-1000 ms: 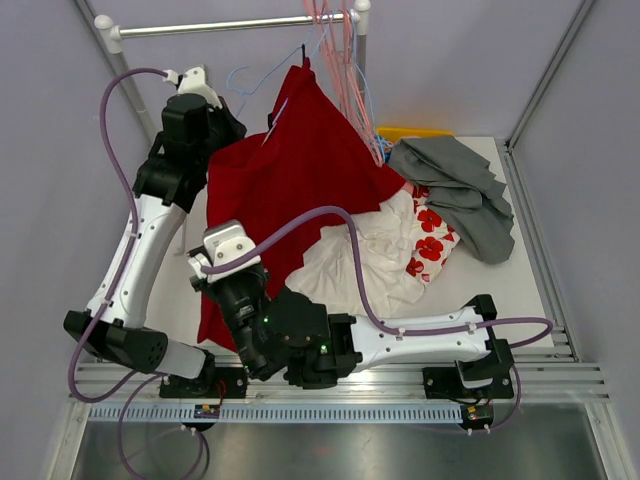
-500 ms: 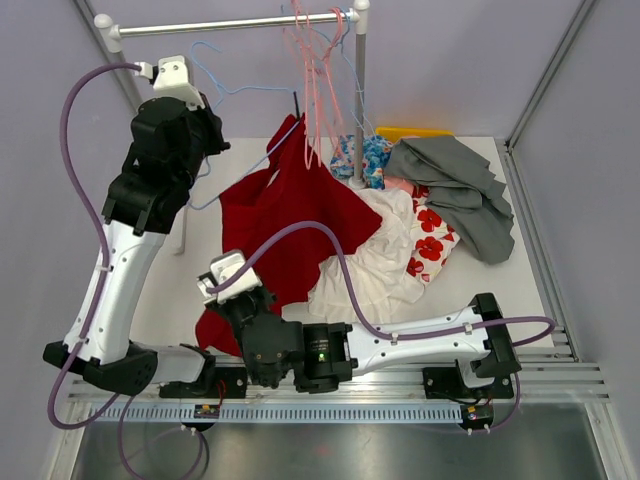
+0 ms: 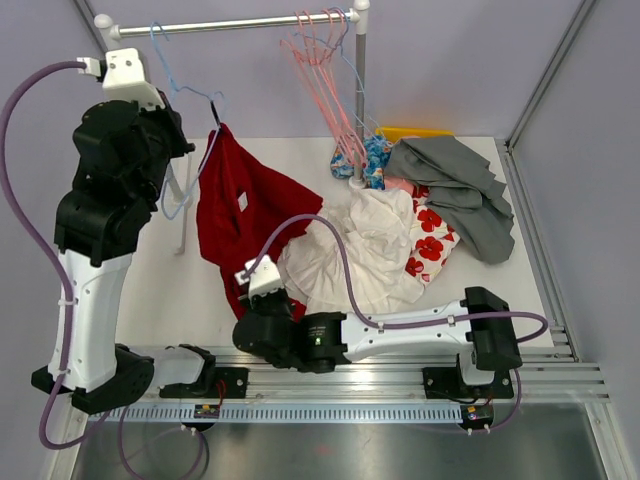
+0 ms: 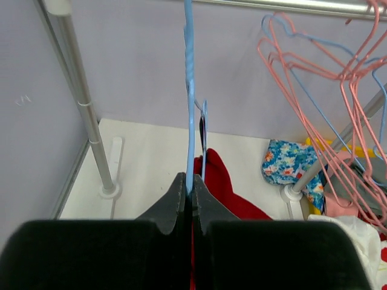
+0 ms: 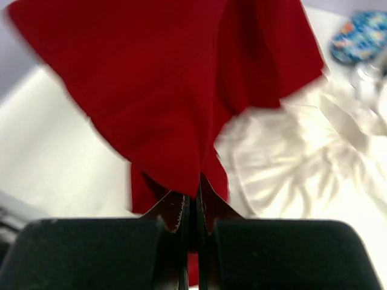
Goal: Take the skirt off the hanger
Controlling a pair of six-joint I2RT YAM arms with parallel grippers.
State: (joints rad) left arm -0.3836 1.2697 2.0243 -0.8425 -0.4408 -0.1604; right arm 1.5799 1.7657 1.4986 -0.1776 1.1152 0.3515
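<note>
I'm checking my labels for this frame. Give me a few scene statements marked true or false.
The left gripper is shut on the light-blue wire hanger. True.
The right gripper is open. False: it is shut on the red fabric skirt, at its lower edge.
Pink wire hangers hang on the metal rail. True.
The crumpled grey garment lies on the left arm's side. False: it lies far right.

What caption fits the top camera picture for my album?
Left gripper holds a blue wire hanger high; right gripper pinches the red fabric skirt below.
</note>
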